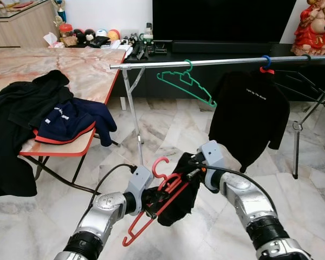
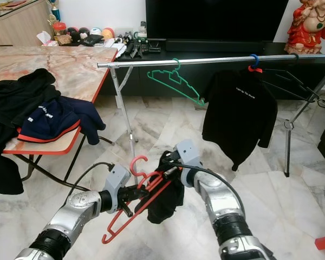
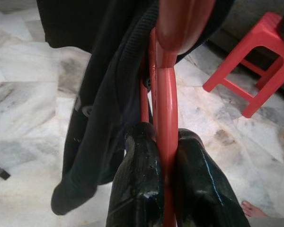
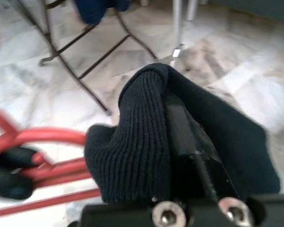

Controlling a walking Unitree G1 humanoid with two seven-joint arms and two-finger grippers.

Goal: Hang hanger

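Both arms reach forward, left gripper [image 3: 166, 156] clamped, right gripper [image 1: 192, 174] unclear.

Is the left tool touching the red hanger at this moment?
Touching. The left wrist view shows the left tool with both black fingers pressed against the red hanger bar between them, no gap on either side.

no text can be read with certainty. the black sweater [image 1: 249, 116] hanging on the rail in the upper right has a small white line on its chest, and the navy garment [image 1: 65, 122] on the table at left has white letters, both too small.
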